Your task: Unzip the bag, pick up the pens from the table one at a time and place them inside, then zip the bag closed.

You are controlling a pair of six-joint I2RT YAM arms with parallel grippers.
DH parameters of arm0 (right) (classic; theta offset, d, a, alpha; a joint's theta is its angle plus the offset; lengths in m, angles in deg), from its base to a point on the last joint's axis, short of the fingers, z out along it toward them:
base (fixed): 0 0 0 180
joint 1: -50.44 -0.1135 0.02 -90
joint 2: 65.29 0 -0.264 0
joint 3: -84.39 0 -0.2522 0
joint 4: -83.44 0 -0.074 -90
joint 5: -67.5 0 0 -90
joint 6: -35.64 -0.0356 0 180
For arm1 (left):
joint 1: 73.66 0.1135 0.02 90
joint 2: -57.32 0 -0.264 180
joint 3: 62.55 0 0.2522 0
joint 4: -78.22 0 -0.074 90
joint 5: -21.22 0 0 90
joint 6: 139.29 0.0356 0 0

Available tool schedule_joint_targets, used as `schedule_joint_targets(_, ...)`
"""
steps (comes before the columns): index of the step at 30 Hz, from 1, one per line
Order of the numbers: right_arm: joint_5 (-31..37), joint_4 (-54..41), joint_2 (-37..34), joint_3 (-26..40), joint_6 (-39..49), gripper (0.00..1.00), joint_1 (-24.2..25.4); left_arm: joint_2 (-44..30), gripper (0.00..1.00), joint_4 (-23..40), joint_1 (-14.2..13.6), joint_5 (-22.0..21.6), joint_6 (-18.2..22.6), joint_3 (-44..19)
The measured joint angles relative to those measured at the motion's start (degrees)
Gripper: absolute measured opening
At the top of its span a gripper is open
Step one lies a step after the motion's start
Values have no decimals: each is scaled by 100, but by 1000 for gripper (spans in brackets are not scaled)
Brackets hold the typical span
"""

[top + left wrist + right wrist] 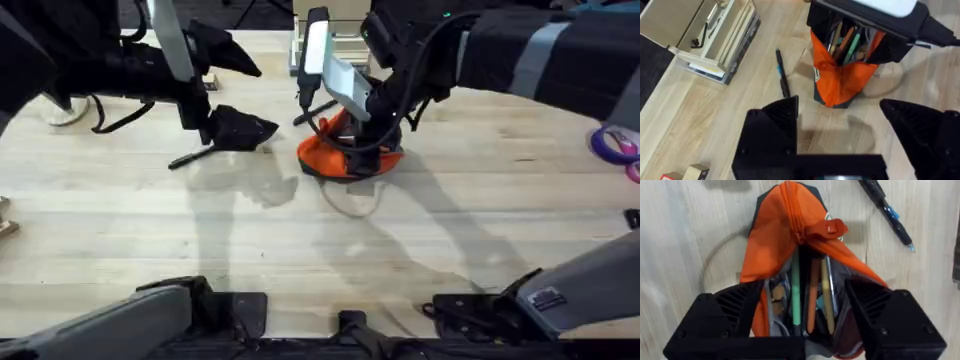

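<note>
The orange bag stands on the table with its zipper open. Green, orange and yellow pens show inside its mouth. My right gripper is lowered over that mouth, open, one finger on each side of the fabric. One black pen with a blue accent lies on the wood just beyond the bag. My left gripper hovers left of the bag, open with nothing in it. A second black pen lies at its near-left side.
A light wooden organizer box sits at the table's far edge behind the bag. A purple ring lies at the far right, a white object at the far left. Small blocks rest on the wood near the left arm.
</note>
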Motion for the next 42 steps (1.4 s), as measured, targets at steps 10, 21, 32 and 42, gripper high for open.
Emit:
schedule_joint_targets(10, -3, -22, 673, 0, -374, 997, -2, 1, 993, 0, 0, -6, 0, 0)
schedule_joint_targets(21, -4, -26, 2098, 0, -1066, 998, -2, 1, 993, 129, 0, -809, 0, 0)
schedule_joint_targets(32, -7, -39, 2987, 0, -1237, 998, -2, 1, 993, 365, 0, -3035, 0, 0)
schedule_joint_targets(42, -7, -46, 3045, 0, -1239, 998, -2, 1, 993, 474, 36, -4398, -29, 0)
